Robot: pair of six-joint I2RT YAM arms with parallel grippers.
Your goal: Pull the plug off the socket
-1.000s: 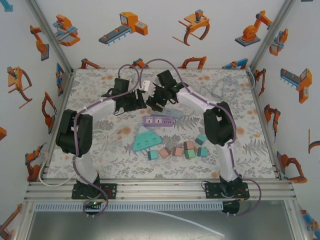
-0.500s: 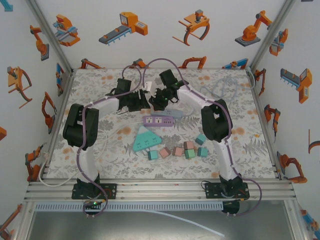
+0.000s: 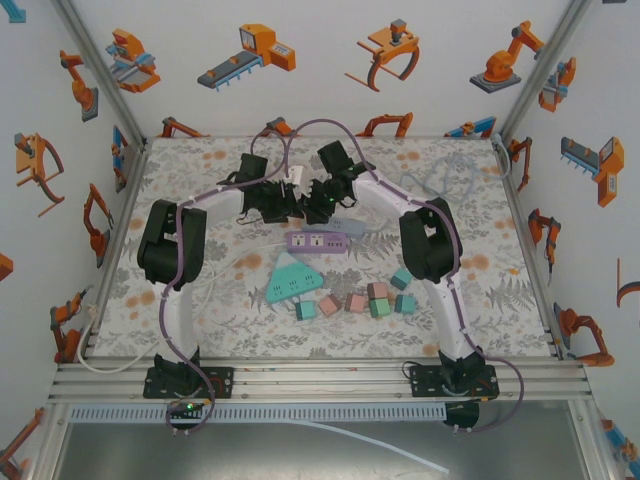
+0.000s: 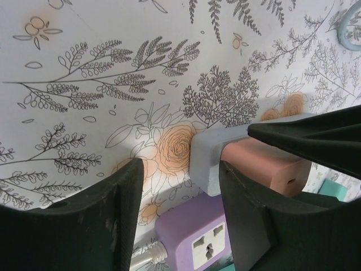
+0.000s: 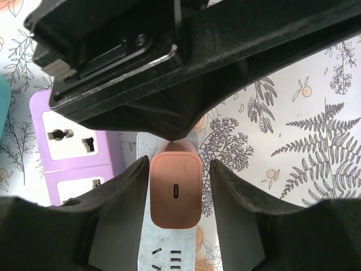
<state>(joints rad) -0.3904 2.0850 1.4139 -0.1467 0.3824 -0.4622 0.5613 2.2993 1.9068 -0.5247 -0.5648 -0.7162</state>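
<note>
Plug (image 5: 175, 191) — unlabelled, port-faced — between right end effector (image 5: 176, 186) fingers.

From the overhead view, the left arm (image 3: 175, 240) now stands more upright, its elbow drawn up and in toward the far side of the worktop (image 3: 200, 310). Its gripper (image 3: 283, 199) sits further in and closer to the right gripper (image 3: 318, 203) than a second ago. The right arm's elbow (image 3: 428, 240) is also pulled slightly further back.
</note>
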